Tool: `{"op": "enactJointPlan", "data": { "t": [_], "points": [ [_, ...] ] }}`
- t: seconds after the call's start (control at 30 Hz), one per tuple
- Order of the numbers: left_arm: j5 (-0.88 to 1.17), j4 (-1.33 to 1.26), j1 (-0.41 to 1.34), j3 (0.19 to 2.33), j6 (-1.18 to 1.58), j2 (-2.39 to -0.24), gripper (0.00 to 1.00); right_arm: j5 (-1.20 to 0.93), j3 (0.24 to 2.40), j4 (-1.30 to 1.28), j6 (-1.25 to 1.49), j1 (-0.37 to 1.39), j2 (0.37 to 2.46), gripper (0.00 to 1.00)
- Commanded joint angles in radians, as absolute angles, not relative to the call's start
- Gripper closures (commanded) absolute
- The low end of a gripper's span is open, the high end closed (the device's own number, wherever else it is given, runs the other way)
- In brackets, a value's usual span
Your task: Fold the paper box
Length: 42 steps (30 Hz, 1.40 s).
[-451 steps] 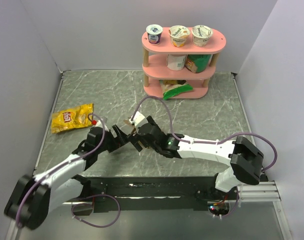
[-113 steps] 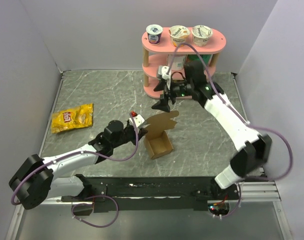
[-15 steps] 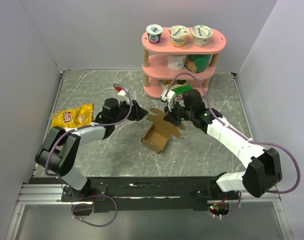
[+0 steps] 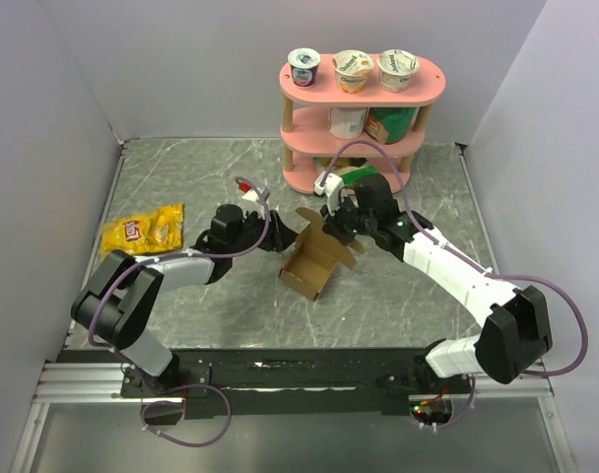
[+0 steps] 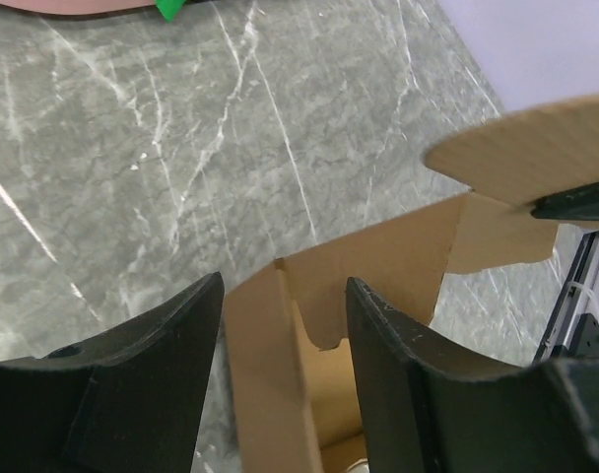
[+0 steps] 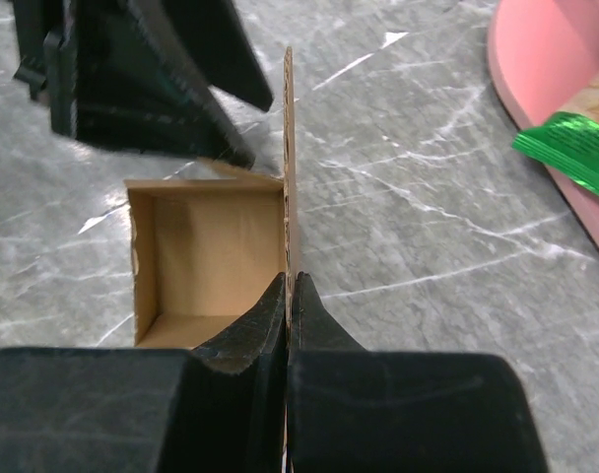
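Right pincer (image 6: 288, 292) is clamped on the lid (image 5: 536, 148), holding it upright, I'd guess so it can swing it down over the box (image 6: 206, 256), which sits open right under and ahead of its fingers. Left pincer (image 5: 285, 291) is partly open with a box wall just ahead between its fingers, probably to brace it. Nothing inside the box that I can see

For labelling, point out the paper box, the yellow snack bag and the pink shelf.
paper box (image 4: 308, 267): top view, open interior
yellow snack bag (image 4: 142, 234): top view, middle
pink shelf (image 4: 364, 99): top view, top tier edge
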<state>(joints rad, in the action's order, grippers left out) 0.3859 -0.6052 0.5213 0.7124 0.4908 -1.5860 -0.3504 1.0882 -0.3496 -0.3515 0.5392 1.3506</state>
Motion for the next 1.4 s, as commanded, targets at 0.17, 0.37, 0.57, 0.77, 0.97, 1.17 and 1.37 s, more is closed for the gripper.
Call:
{"op": "enactJointPlan", "data": {
  "t": [0.17, 0.37, 0.57, 0.77, 0.97, 1.17, 1.37],
  "points": [
    [0.307, -0.640, 0.572, 0.696, 0.525, -1.565, 0.42, -0.157, 1.124, -0.282, -0.311, 0.641, 1.368, 1.00],
    [0.221, -0.614, 0.571, 0.670, 0.543, -1.555, 0.44, -0.098, 1.135, -0.265, -0.276, 0.678, 1.379, 1.00],
    [0.276, -0.634, 0.574, 0.641, 0.555, -1.548, 0.44, -0.126, 1.121, -0.241, -0.262, 0.681, 1.367, 0.96],
    [0.241, -0.623, 0.575, 0.588, 0.572, -1.503, 0.44, -0.161, 1.030, -0.164, -0.284, 0.696, 1.313, 0.93],
    [0.222, -0.615, 0.575, 0.563, 0.614, -1.511, 0.49, -0.127, 1.000, -0.143, -0.224, 0.712, 1.287, 0.68],
    [0.242, -0.658, 0.575, 0.558, 0.581, -1.529, 0.63, -0.144, 0.953, -0.092, -0.190, 0.707, 1.215, 0.42],
    [0.242, -0.644, 0.575, 0.580, 0.571, -1.543, 0.72, -0.129, 0.838, -0.006, -0.111, 0.637, 1.069, 0.00]
  ]
}}
